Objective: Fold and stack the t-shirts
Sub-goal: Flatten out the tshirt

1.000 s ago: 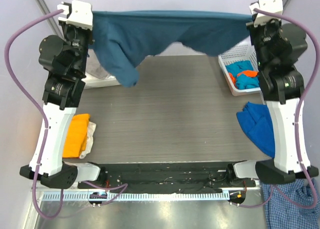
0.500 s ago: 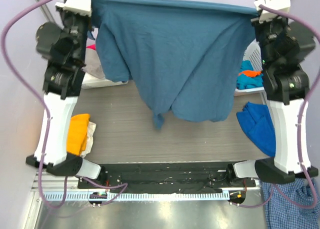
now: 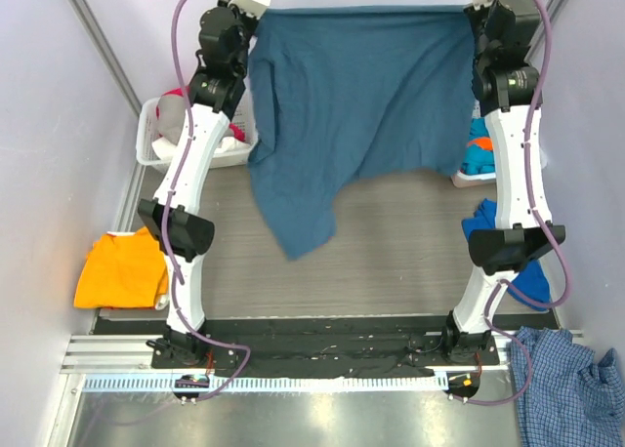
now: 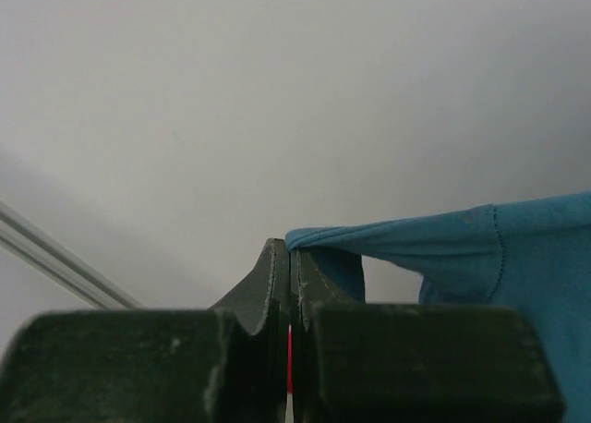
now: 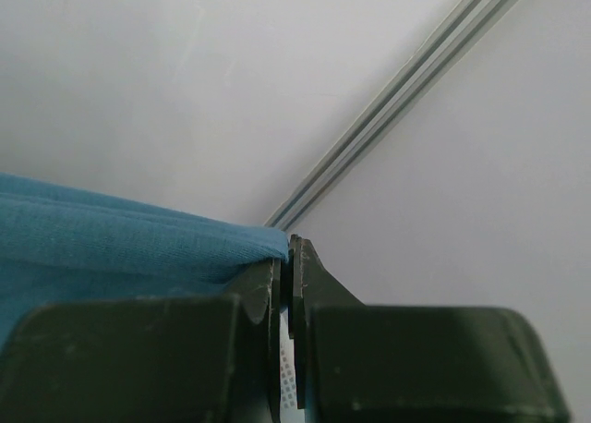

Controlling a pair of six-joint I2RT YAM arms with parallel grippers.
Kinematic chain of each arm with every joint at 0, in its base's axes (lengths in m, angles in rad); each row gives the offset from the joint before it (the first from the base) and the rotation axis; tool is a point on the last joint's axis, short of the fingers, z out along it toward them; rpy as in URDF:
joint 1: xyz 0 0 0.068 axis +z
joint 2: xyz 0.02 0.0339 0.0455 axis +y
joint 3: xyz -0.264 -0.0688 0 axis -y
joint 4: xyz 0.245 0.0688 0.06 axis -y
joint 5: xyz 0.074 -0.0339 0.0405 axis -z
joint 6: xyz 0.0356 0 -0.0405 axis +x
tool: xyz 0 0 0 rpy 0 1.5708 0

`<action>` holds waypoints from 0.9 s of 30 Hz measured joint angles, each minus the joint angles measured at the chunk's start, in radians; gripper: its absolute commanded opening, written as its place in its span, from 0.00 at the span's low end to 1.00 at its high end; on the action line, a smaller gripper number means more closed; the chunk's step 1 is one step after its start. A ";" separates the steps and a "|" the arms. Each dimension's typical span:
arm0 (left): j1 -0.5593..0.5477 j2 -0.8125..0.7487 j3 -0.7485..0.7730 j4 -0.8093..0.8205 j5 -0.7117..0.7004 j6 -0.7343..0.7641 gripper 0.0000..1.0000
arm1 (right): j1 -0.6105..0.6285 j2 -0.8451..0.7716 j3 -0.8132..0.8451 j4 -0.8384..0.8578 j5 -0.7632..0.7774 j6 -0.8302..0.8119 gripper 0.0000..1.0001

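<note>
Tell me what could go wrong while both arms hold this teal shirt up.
1. The left fingers and right fingers pinch only thin edge folds of the large dark teal-blue soft t-shirt; either could slip.
2. Its bottom hangs unevenly, one part trailing lower, so it may land bunched on the grey wood-grain table.

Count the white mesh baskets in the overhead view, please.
2. The left basket stands at far left; the right basket is at far right, partly covered by the right arm. The hanging teal t-shirt may hide others.
</note>
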 measured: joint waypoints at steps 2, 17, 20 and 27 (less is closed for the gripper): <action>0.000 -0.028 -0.032 0.010 0.000 0.000 0.00 | 0.001 0.004 0.021 -0.006 0.000 -0.004 0.01; -0.016 -0.749 -0.534 0.053 0.137 -0.048 0.00 | 0.019 -0.579 -0.391 0.009 -0.172 0.062 0.01; -0.016 -0.893 -0.764 0.036 0.166 -0.106 0.00 | 0.016 -0.750 -0.616 -0.005 -0.219 0.098 0.01; -0.020 -1.059 -1.352 -0.182 0.290 -0.161 0.00 | -0.024 -0.885 -1.055 -0.266 -0.359 0.064 0.01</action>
